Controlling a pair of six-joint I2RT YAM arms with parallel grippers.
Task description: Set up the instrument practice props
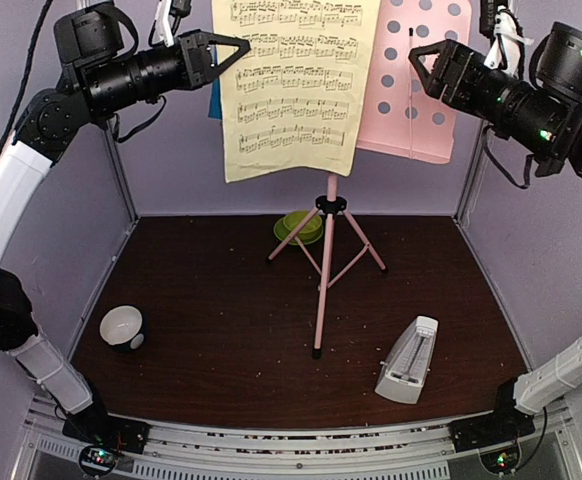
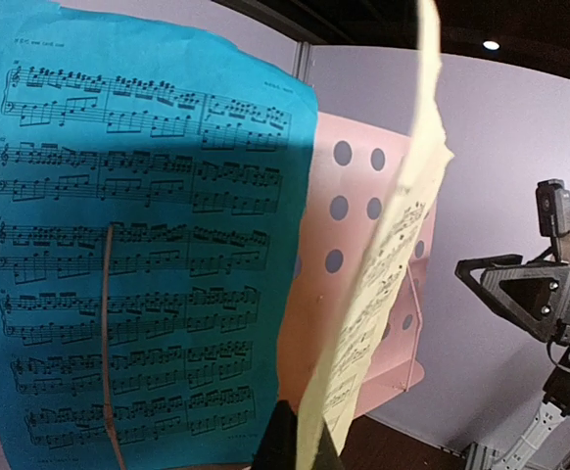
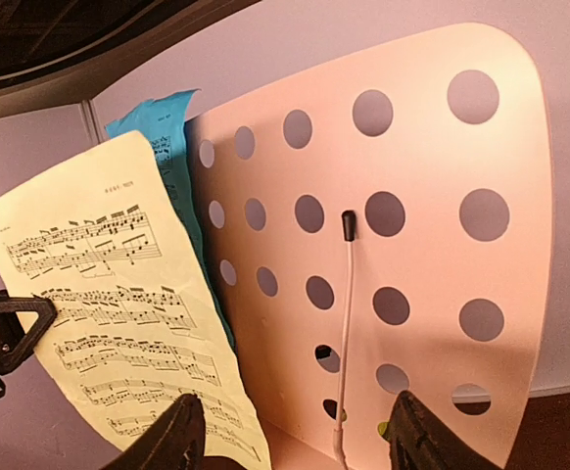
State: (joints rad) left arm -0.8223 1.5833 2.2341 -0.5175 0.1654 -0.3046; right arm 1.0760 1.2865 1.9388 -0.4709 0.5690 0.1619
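Pale-yellow music sheet (image 1: 291, 90), thin, light and easy to crease, hangs before the left part of the pink stand's desk (image 1: 421, 90), pinched at its left edge by the closed left gripper (image 1: 239, 44), a good hold I think, while the right gripper (image 1: 419, 65) is spread and empty.

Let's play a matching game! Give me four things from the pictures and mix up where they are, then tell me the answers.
Things:
1. yellow sheet
2. blue sheet
3. metronome
4. bowl

Places:
A. on the table, near left corner
B. up high, tucked behind the yellow sheet
C. on the table, near right side
D. up high, in front of the blue sheet

Right pairs: 1-D, 2-B, 3-C, 4-A
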